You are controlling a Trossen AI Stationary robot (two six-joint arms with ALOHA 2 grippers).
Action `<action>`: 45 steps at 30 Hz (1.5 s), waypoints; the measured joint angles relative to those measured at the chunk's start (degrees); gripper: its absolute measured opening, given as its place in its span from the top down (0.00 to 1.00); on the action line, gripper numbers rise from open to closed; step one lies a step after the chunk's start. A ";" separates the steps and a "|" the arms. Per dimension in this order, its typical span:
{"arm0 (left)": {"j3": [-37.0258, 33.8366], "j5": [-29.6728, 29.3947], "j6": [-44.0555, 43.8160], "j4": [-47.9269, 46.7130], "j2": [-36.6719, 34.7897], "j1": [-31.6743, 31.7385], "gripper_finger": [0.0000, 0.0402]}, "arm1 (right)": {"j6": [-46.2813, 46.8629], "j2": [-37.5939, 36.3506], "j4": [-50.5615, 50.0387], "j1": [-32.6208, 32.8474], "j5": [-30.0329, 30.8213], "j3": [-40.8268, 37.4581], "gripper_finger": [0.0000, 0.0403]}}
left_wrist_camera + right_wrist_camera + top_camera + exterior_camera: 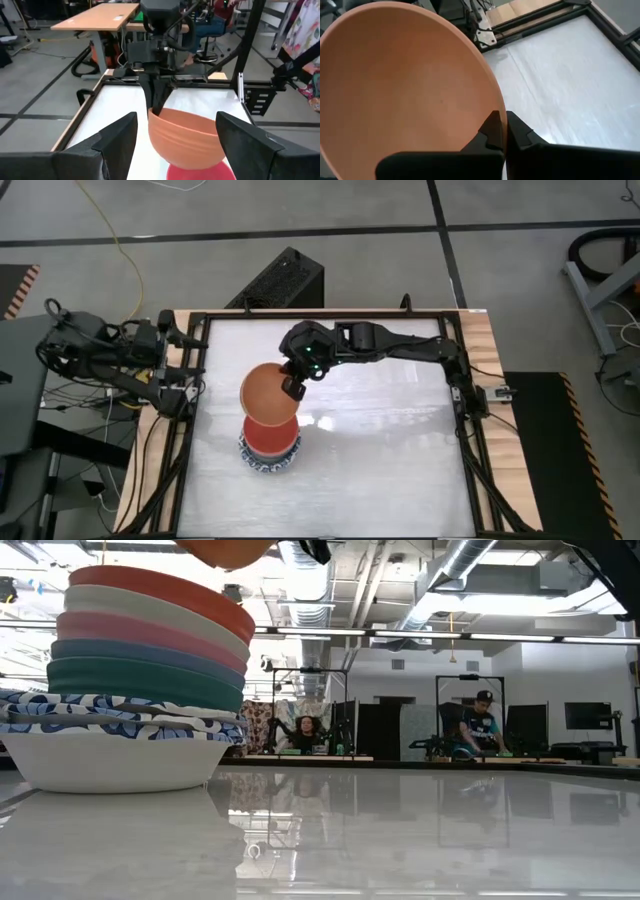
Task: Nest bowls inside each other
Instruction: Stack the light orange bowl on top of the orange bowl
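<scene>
A stack of nested bowls (268, 448) stands on the table left of centre, its white bottom bowl (110, 762) resting on the table. Its red top bowl (170, 588) sits on cream, pink, blue, teal and blue-patterned ones. An orange bowl (266, 392) hangs just above the stack, a little toward the far edge, and my right gripper (293, 387) is shut on it. My left gripper (176, 119) stands open at the table's left edge (185, 388), level, facing the orange bowl (185, 137) and touching nothing. My right gripper pinches the orange bowl's rim (489, 112) on the side toward the table's right, one finger inside the bowl and one outside. The fingers (157, 100) slant down from the far right. The bowl is lifted clear above the red bowl and tilted, its hollow facing up.
A black frame (470, 410) runs around the white table top, with free room on its right half (400, 450). In the low view, people sit at benches in the room far behind the table (480, 725).
</scene>
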 joint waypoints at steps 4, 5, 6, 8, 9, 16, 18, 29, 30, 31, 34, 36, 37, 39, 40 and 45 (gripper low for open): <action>0.00 -0.18 0.00 -0.02 -0.55 0.00 0.36 | 1.43 1.91 -0.34 0.24 -0.65 0.04 0.99; 0.00 -0.18 0.00 -0.02 -0.57 0.00 0.36 | 1.78 2.94 -1.29 0.27 -1.26 -0.07 0.99; 0.00 -0.19 0.00 -0.02 -0.59 0.00 0.36 | 2.45 3.85 -0.82 0.30 -1.49 -0.05 0.99; 0.00 -0.27 0.00 -0.13 -0.58 0.00 0.36 | 3.58 4.56 -1.03 0.33 -1.51 -0.10 0.99; 0.00 -0.29 0.00 -0.27 -0.58 0.00 0.36 | 3.73 4.76 -1.61 0.32 -1.87 -0.15 0.99; 0.00 -1.92 -1.09 -2.32 -0.49 0.00 0.36 | 4.82 5.98 -0.15 0.60 -4.66 0.07 0.99; 0.00 -1.96 -1.52 -2.47 -0.49 0.00 0.36 | 5.24 6.22 -0.75 0.86 -5.00 -0.02 0.99; -0.02 -1.96 -2.89 -3.52 -0.45 0.00 0.36 | 5.62 8.52 -2.53 1.77 -5.82 -0.02 0.99; -0.02 -1.98 -2.97 -3.52 -0.45 0.00 0.36 | 5.64 8.47 -2.52 1.77 -5.81 -0.02 0.99; -0.02 -1.98 -3.16 -3.66 -0.45 0.00 0.36 | 5.67 8.44 -2.53 1.77 -5.81 0.00 0.99; -0.02 -2.00 -4.41 -5.22 -0.45 0.00 0.36 | 5.67 8.44 -3.20 1.77 -4.95 0.00 0.99; -0.06 -2.02 -5.04 -6.27 -0.45 0.00 0.36 | 5.69 8.44 -3.21 1.77 -4.57 0.00 0.99; -0.07 -2.02 -5.22 -6.56 -0.44 0.00 0.36 | 5.69 8.44 -3.22 1.75 -4.57 0.00 0.99; -0.07 -2.02 -5.60 -6.91 -0.42 0.00 0.36 | 5.69 8.42 -3.67 1.84 -4.59 0.00 0.99; -0.07 -2.02 -5.70 -6.97 -0.42 0.00 0.36 | 5.69 8.42 -4.20 1.93 -4.58 0.00 0.99; -0.07 -2.02 -6.08 -7.35 -0.42 0.00 0.36 | 5.72 8.42 -5.24 2.19 -4.28 0.00 0.99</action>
